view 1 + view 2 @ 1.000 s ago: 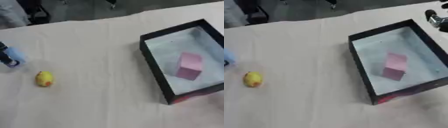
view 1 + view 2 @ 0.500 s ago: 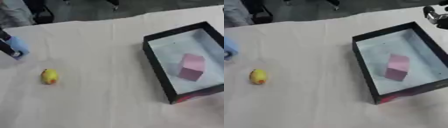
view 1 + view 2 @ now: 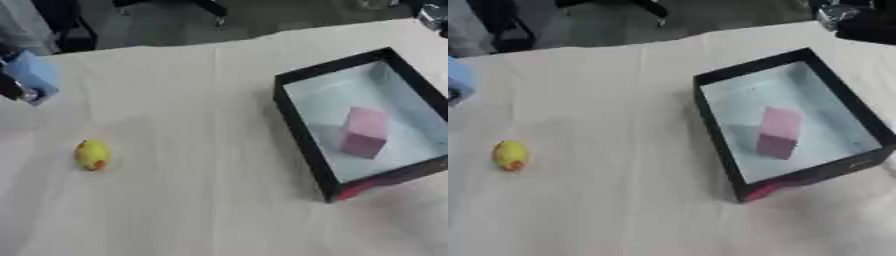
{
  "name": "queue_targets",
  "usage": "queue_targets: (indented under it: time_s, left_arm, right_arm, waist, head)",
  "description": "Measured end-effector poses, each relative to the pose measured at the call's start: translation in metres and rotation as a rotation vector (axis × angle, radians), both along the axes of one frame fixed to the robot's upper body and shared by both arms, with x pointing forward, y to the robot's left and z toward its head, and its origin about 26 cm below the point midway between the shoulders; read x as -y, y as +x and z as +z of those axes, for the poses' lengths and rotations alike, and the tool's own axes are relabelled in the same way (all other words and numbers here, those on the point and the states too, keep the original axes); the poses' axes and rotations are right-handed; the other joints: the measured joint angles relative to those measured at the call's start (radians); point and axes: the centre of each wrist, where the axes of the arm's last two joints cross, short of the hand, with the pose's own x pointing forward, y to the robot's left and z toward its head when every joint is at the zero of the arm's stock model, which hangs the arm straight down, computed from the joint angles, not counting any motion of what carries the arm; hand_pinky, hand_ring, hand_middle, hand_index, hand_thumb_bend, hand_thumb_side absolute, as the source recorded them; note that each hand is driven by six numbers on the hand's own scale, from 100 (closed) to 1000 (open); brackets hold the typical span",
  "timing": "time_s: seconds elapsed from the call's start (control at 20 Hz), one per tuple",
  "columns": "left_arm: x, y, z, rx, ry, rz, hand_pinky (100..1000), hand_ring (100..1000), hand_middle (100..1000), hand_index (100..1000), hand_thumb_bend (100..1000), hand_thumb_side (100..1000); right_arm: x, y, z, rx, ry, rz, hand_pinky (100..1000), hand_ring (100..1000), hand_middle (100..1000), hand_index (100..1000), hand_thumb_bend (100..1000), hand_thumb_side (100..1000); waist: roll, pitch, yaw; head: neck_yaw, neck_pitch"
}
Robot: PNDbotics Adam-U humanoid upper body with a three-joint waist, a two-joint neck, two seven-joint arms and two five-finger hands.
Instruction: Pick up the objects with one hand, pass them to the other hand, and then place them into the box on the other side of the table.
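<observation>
Left eye view: cream tablecloth, dark floor behind, no readable writing. Left hand grips a blue block; yellow fruit below it. Right hand blurry, can't tell. Pink block inside black box

The table wears a pale cloth. On it lie a yellow fruit at left and a black box at right, well apart

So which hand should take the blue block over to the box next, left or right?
Right. The left hand holds the blue block at the table's far left, while the box lies on the right, with the right hand just past its far corner. A handover looks likeliest.
</observation>
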Motion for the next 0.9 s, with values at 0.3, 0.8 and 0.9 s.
queue_targets:
  time_s: [0.3, 0.8, 0.9]
  left_arm:
    - [0.022, -0.013, 0.002, 0.076, -0.048, -0.082, 890, 768, 680, 575, 100, 100]
    - [0.058, -0.033, -0.01, 0.206, -0.18, -0.199, 895, 758, 675, 574, 100, 100]
    - [0.063, -0.037, -0.01, 0.238, -0.208, -0.227, 895, 756, 673, 573, 100, 100]
  right_arm:
    - [-0.029, 0.004, 0.01, 0.015, 0.004, 0.094, 883, 859, 827, 828, 273, 258]
    - [-0.089, 0.012, 0.022, 0.039, -0.089, 0.255, 888, 871, 843, 850, 296, 252]
    - [-0.1, 0.014, 0.023, 0.045, -0.114, 0.28, 889, 876, 849, 856, 303, 248]
  waist:
    - [0.0, -0.001, 0.001]
    - [0.0, -0.001, 0.008]
    - [0.0, -0.001, 0.009]
  head:
    - [-0.025, 0.009]
    - [-0.047, 0.009]
    - [-0.052, 0.009]
